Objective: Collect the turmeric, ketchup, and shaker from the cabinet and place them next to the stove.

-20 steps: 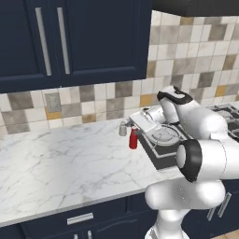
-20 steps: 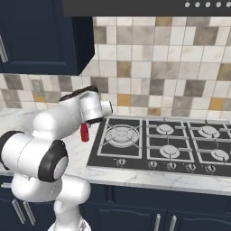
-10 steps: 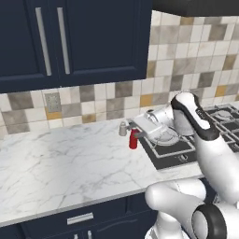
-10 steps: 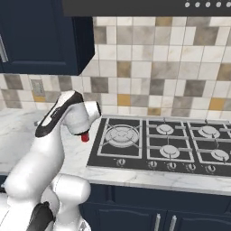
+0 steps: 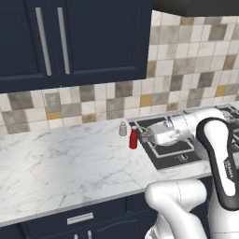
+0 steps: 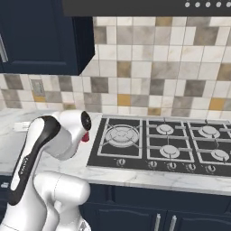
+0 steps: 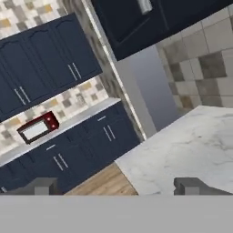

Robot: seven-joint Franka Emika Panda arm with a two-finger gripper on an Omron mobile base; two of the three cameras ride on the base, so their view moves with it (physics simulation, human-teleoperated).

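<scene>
The ketchup (image 5: 133,138), a small red bottle with a white cap, stands upright on the marble counter just left of the stove (image 5: 173,150). The shaker (image 5: 123,129), a short pale cylinder, stands just behind and to the left of it. My gripper (image 5: 144,135) lies level well in front of the ketchup, open and empty. In the hand view the fingertips (image 7: 45,185) stand wide apart, with nothing between them. A sliver of the ketchup (image 6: 85,137) shows behind my arm. The cabinet (image 5: 70,39) has its doors shut. The turmeric is out of view.
The marble counter (image 5: 56,163) stretches to the left of the bottles. Burner grates and front knobs cover the stove (image 6: 158,144). A range hood (image 6: 149,6) hangs above it. Navy base cabinets and a red appliance (image 7: 38,128) appear across the room.
My arm has folded over to the right, its elbow swinging down and away. The hand has drawn back from the ketchup. Bottles and cameras have not moved.
</scene>
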